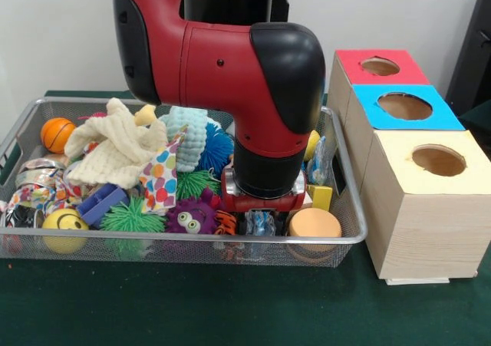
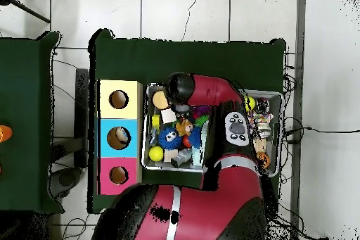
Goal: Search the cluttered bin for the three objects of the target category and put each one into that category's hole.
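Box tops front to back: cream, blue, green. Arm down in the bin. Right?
One error: the far box top is red, not green, as the front view shows. The cream top is nearest, the blue top is in the middle, and the arm is down in the bin.

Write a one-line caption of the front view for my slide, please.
Red Sawyer arm lowered into a wire bin of mixed toys, beside three wooden boxes with red, blue and cream holed tops.
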{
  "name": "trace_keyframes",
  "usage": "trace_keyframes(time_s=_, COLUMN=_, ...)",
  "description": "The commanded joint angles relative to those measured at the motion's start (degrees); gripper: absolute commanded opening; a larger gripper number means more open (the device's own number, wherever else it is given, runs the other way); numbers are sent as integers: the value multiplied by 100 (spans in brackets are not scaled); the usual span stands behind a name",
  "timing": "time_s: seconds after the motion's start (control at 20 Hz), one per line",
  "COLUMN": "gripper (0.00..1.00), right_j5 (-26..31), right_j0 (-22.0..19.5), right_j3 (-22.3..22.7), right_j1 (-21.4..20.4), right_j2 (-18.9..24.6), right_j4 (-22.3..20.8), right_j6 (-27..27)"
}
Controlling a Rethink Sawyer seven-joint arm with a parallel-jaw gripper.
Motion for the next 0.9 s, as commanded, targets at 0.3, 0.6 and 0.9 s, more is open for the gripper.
trace_keyframes(time_s=0.3, gripper=0, right_j5=-815, right_j0=-180, right_j3=424, right_j1=410, right_j2=66, right_j4=-468, right_j6=347)
trace_keyframes(time_s=0.6, gripper=0, right_j5=-705, right_j0=-178, right_j3=418, right_j1=351, right_j2=62, right_j4=-430, right_j6=347)
trace_keyframes(time_s=0.9, gripper=0, right_j5=-751, right_j0=-214, right_j3=415, right_j1=405, right_j2=67, right_j4=-456, right_j6=309)
